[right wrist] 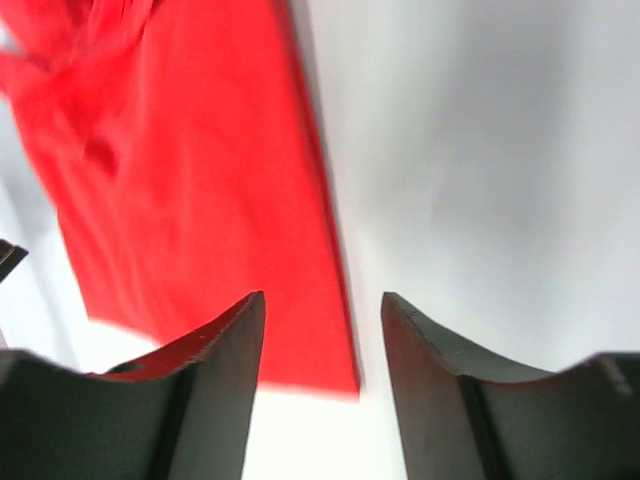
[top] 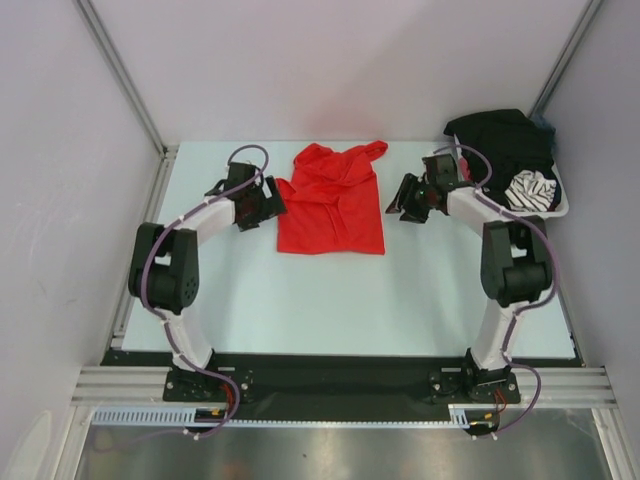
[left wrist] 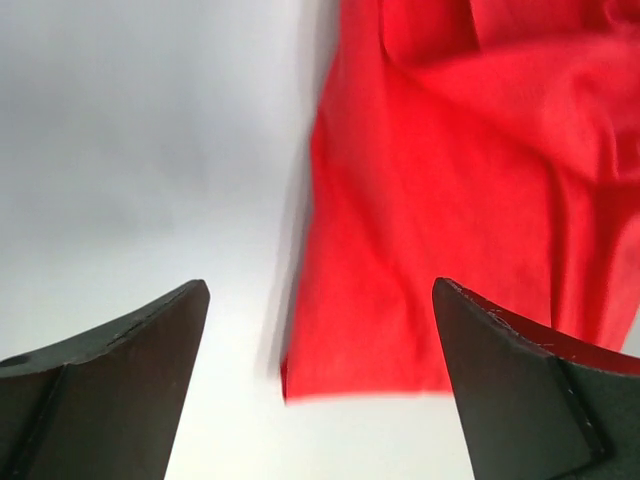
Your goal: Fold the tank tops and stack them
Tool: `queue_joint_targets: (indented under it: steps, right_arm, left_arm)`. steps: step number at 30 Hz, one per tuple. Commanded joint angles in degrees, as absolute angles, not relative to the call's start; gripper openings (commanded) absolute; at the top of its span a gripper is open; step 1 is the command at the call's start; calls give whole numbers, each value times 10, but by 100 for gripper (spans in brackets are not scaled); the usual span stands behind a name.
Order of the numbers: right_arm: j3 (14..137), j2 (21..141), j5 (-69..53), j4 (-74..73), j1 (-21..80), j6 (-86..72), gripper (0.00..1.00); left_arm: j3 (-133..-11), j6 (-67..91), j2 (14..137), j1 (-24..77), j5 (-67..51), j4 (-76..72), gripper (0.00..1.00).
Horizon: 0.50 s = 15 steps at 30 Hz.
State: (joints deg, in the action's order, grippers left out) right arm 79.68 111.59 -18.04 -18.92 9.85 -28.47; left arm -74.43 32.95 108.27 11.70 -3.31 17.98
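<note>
Red tank top lay part-folded between left claw and right claw, both with jaws apart and empty. The next fold likely required gripping both near corners evenly.

Robotics lab test cell, plain white panel walls, silver aluminium frame struts, pale flat tabletop, white-and-black left arm and right arm bolted to black base plate
</note>
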Motion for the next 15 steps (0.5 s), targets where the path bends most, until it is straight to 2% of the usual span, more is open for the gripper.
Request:
queue_joint_targets:
  steps: [1, 5, 11, 15]
  right_arm:
    - [722, 1042, -195, -128, 111, -270, 52]
    - [674, 1028, -211, -122, 131, -269, 52]
    - [661, 1058, -157, -145, 177, -272, 58]
    - [654, 1063, -111, -159, 203, -275, 59]
  left_arm:
    - [-661, 322, 983, 145, -26, 105, 99]
    - [-587, 314, 938, 152, -40, 78, 95]
    - [-535, 304, 950, 161, -45, 75, 91]
    - [-521, 306, 958, 172, -50, 63, 90]
